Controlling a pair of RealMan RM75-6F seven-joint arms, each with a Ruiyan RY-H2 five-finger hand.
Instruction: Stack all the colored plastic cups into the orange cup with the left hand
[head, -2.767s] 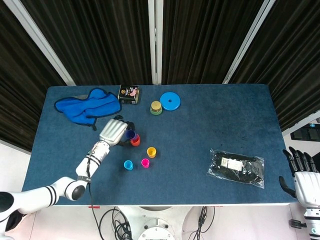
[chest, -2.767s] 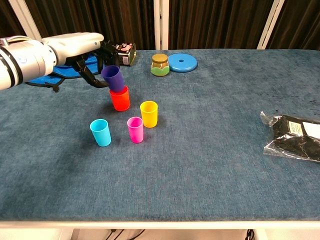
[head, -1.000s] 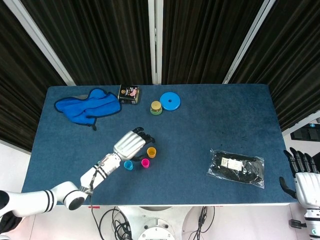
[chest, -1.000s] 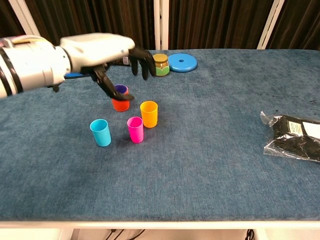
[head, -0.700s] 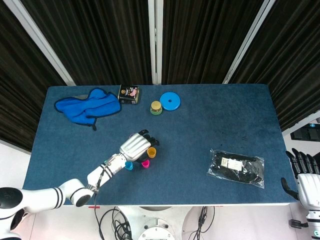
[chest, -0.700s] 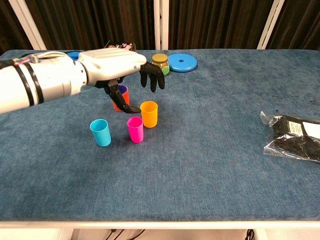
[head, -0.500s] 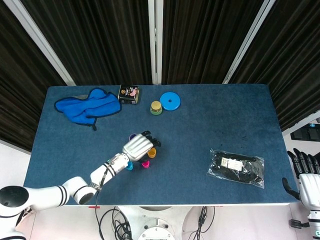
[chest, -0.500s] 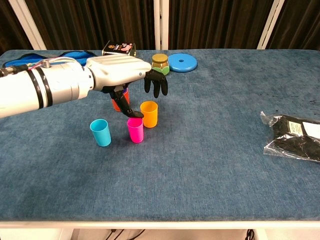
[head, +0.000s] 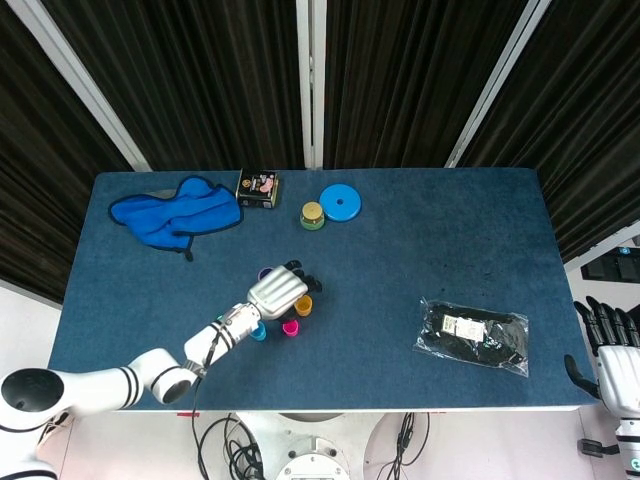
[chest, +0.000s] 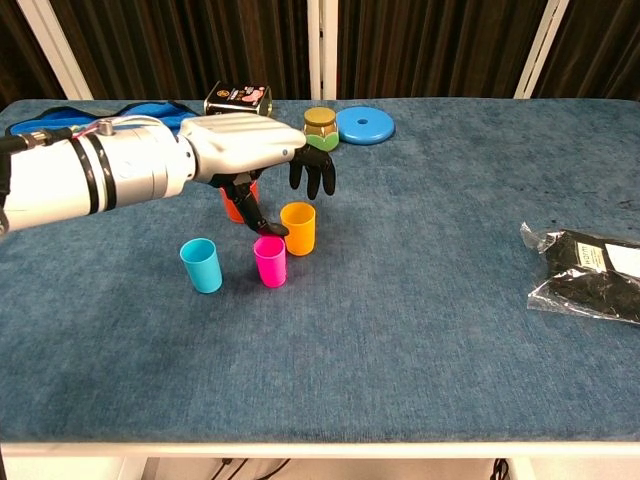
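Chest view — left robot hand (chest: 255, 150) empty, fingers spread, above three loose cups — yellow (chest: 297, 228), pink (chest: 270, 260), cyan (chest: 201, 265) — and the orange (chest: 231, 207) one with the purple cup in it.

- Left hand (head: 277, 292) hovering over the cup cluster near the table's (head: 420, 215) front-left, fingers spread, nothing held.
- Yellow cup (head: 303, 305), pink cup (head: 290, 327) and light blue cup (head: 258, 331) poking out around it; purple cup (head: 265, 273) rim just visible behind.
- Right hand (head: 612, 352) way off past the right edge, fingers apart.
- Blue cloth (head: 173, 214), small dark box (head: 257, 188), little jar (head: 312, 215) and blue disc (head: 340, 202) along the back.
- Black plastic packet (head: 473, 335) lying toward the right.
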